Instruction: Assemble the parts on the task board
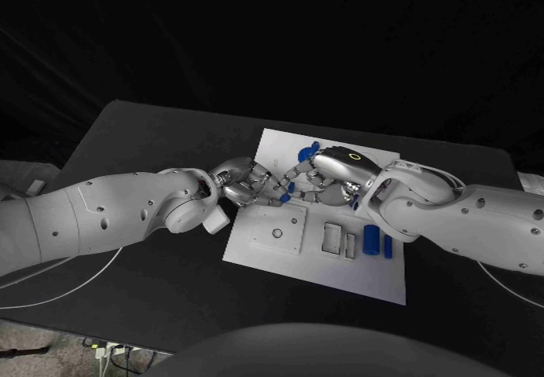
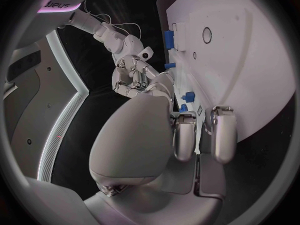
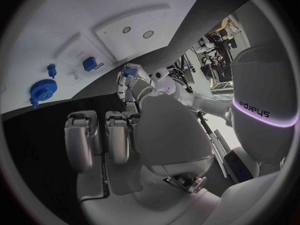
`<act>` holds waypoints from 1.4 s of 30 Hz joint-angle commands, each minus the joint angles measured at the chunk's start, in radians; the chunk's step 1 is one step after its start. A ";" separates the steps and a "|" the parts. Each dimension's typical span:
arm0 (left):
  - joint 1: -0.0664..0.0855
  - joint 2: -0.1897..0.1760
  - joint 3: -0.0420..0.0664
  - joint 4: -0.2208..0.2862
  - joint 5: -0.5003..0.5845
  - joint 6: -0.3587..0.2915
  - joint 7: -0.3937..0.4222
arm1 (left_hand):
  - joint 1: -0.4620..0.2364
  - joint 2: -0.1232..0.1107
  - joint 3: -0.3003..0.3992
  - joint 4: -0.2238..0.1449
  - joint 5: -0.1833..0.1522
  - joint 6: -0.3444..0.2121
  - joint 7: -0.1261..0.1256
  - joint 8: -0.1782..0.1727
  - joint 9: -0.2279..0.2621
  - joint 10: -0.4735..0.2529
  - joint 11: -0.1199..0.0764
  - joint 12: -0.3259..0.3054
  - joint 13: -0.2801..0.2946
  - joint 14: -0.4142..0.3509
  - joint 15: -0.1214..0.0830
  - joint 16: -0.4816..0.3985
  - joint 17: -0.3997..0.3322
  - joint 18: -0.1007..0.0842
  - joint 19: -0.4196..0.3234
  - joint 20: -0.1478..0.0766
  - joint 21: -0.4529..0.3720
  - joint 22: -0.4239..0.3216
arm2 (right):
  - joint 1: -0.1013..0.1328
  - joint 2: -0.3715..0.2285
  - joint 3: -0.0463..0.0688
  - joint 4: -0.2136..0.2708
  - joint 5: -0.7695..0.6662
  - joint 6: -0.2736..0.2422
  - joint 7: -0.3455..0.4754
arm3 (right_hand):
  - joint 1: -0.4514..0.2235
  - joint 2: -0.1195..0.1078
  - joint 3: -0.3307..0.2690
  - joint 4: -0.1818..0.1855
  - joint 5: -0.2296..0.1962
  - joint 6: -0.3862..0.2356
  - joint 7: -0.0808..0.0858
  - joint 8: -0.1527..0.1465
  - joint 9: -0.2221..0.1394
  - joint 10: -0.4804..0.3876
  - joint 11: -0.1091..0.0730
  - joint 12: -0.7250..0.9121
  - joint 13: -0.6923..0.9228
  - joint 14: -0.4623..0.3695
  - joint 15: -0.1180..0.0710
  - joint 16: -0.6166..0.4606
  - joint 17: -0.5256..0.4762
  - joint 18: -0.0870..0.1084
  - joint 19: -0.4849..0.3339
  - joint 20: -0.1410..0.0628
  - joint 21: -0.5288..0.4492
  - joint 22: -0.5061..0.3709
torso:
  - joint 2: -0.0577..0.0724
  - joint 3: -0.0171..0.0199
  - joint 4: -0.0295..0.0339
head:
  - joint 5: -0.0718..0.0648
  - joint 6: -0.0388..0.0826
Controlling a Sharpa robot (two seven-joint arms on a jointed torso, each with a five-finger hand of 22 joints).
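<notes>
White task board (image 1: 312, 271) lies at the middle of the black worktop (image 1: 136, 133), turned a little askew to the worktop's edges, with bare black surface open all round it, widest on the robot's left side. Both hands meet over the board's far half. The left hand (image 1: 240, 184) comes in across the board's left edge, and its fingers (image 1: 270, 188) are drawn together round a small blue part (image 1: 284, 199) at their tips. The right hand (image 1: 328, 174) hangs over the board's middle, fingers curled downward just beside the left hand's; whether they grip anything I cannot tell. A blue gear (image 3: 43, 89) lies near the board's far edge, by the right hand, and a smaller blue peg (image 3: 51, 69) and a blue block (image 3: 90, 63) sit apart from it on the white surface. Two long blue parts (image 1: 377, 240) stand side by side near the board's right edge, just under the right forearm. The near half of the board carries a raised square plate (image 1: 277, 233) with two small holes, and beside it two rectangular recesses (image 1: 338, 239).
</notes>
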 commanded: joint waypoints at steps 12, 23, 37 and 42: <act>0.000 0.002 0.000 0.001 -0.008 0.025 -0.003 | 0.001 0.013 -0.006 0.000 0.012 0.005 0.003 0.002 0.001 0.106 0.005 -0.002 0.263 0.105 0.007 0.003 0.263 -0.012 0.050 0.009 -0.005 0.239 | -0.016 0.002 0.000 -0.014 -0.059 0.034 0.010 | 0.012 -0.026 -0.008 -0.017 -0.077 -0.025 -0.012 -0.004 -0.016 0.106 -0.007 0.000 0.262 0.104 0.000 0.003 0.263 -0.002 0.073 -0.002 -0.008 0.247 | 0.001 0.0000 0.0010 | -0.002 0.000; 0.000 0.001 0.000 0.004 -0.008 0.027 -0.006 | 0.001 0.013 -0.006 0.000 0.012 0.005 0.003 0.002 0.001 0.106 0.005 -0.002 0.263 0.105 0.007 0.003 0.263 -0.012 0.050 0.009 -0.005 0.239 | -0.025 0.014 0.000 -0.016 -0.076 0.002 0.025 | 0.011 -0.024 -0.027 -0.015 -0.096 -0.010 -0.023 0.030 0.025 0.106 -0.015 0.000 0.262 0.104 -0.006 0.003 0.263 -0.001 0.072 -0.008 -0.010 0.246 | -0.001 -0.0006 0.0004 | -0.002 0.000; 0.000 0.001 0.000 0.005 -0.008 0.041 -0.017 | 0.001 0.014 -0.008 0.000 0.015 0.004 0.004 0.002 0.001 0.106 0.005 -0.002 0.263 0.105 0.007 0.003 0.263 -0.012 0.049 0.009 -0.007 0.238 | -0.027 0.023 0.000 -0.021 -0.065 0.005 0.021 | 0.007 0.005 -0.040 -0.010 -0.022 0.073 -0.011 0.121 0.127 0.106 -0.009 0.000 0.262 0.104 -0.003 0.003 0.263 -0.001 0.072 -0.008 -0.010 0.246 | 0.000 -0.0008 0.0006 | -0.002 0.000; 0.000 0.001 0.000 0.005 -0.008 0.049 -0.020 | 0.000 0.015 -0.009 0.000 0.017 0.002 0.004 0.001 0.001 0.106 0.005 -0.002 0.263 0.105 0.008 0.003 0.263 -0.011 0.048 0.009 -0.008 0.238 | -0.027 0.027 0.000 -0.024 -0.064 0.010 0.014 | 0.006 0.010 -0.041 -0.010 -0.020 0.082 -0.007 0.131 0.141 0.106 -0.007 0.000 0.262 0.104 -0.002 0.003 0.263 -0.001 0.071 -0.007 -0.010 0.246 | 0.000 -0.0007 0.0011 | -0.001 0.000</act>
